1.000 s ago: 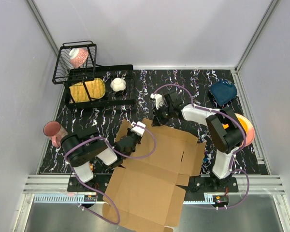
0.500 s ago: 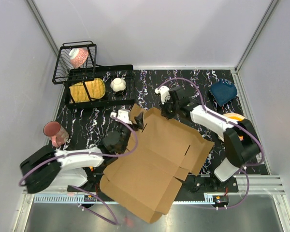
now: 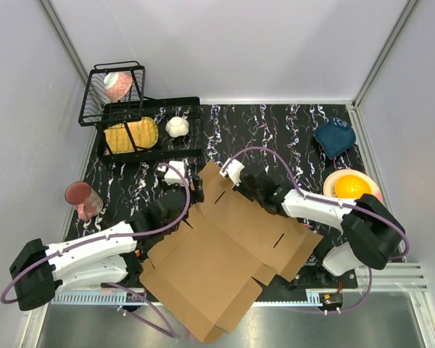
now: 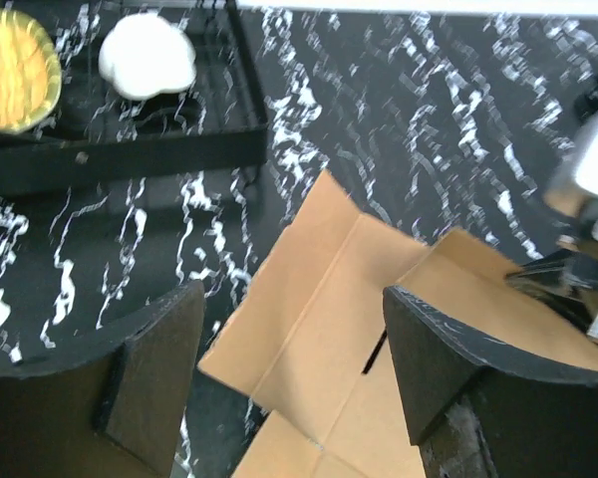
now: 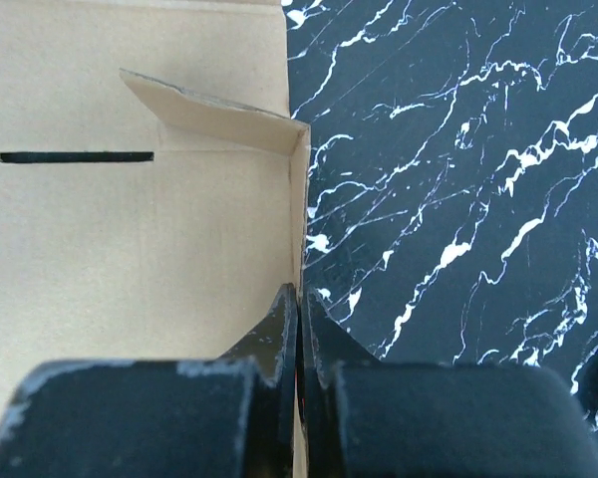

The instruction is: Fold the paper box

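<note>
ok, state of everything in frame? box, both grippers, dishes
paper box: unfolded, mostly flat, near part overhanging the table edge, one far flap raised.
left gripper: open, above the box's far corner, holding nothing.
right gripper: shut on the box's side edge.
pink cup: upright on the table, at left.
yellow plate: resting in the black rack.
blue dish: on the table, far right.
</note>
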Available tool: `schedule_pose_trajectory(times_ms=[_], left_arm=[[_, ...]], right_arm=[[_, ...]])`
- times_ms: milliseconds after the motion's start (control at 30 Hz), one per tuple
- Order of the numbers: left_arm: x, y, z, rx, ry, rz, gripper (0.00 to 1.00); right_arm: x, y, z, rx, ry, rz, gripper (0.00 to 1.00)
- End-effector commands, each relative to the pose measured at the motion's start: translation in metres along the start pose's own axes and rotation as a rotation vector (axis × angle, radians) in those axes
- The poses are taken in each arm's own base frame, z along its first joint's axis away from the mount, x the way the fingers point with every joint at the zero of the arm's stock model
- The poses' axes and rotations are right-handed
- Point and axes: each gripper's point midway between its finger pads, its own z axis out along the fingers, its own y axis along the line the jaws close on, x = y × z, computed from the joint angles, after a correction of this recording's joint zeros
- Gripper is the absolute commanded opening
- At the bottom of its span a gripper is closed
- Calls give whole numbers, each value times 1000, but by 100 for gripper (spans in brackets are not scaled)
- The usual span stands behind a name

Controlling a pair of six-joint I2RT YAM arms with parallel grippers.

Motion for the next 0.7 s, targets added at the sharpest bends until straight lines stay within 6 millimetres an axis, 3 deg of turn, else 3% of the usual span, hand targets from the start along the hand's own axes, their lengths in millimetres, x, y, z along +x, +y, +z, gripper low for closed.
schedule_pose_trajectory(times_ms=[0,200,300,367,533,667], left_arm=[[7,24,-7,-103,86,-40,75],[14,48,-3,-146,114,-191,75],[18,49,-3,-143,151,-210,87],[22,39,-1,-93,199,-162,89],[64,18,-1,6,400,-60,77],[91,11,-11,19,529,-102,69]], right_arm=[[-21,-13,-12,143,-107,-49,0],[-34,-6,-29,118,-139,-106,1],[-46,-4,-38,76,-154,-121,2],[-54,-4,-46,54,-166,-126,2],[-51,4,-45,12,-151,-117,1],[-45,9,-43,-4,-138,-98,1]])
